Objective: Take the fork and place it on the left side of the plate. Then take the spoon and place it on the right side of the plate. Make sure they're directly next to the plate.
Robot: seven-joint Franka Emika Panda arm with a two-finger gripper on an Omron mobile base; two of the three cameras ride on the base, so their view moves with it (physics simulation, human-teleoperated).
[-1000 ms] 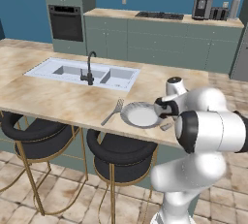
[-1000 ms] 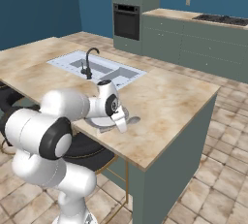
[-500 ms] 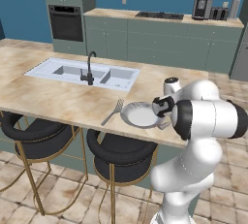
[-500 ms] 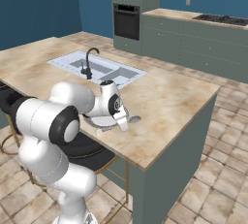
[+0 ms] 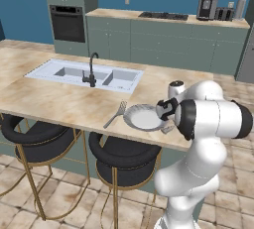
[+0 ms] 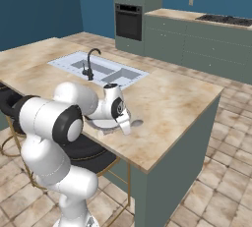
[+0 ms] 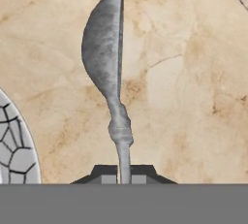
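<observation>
White arm – bent low over counter (image 6: 172,98) | tool (image 7: 124,177) clamped on spoon (image 7: 104,48) handle – beside plate (image 5: 144,117)

Fork (image 5: 115,115) left of plate (image 5: 144,118), spoon (image 7: 109,72) on plate's right, on counter (image 5: 59,101)

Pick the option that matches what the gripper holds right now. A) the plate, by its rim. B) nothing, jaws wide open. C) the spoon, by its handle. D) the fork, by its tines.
C: in the hand view the gripper is shut on the thin handle of the spoon, whose bowl sticks out ahead over the counter, while the fork lies on the plate's left side.
</observation>
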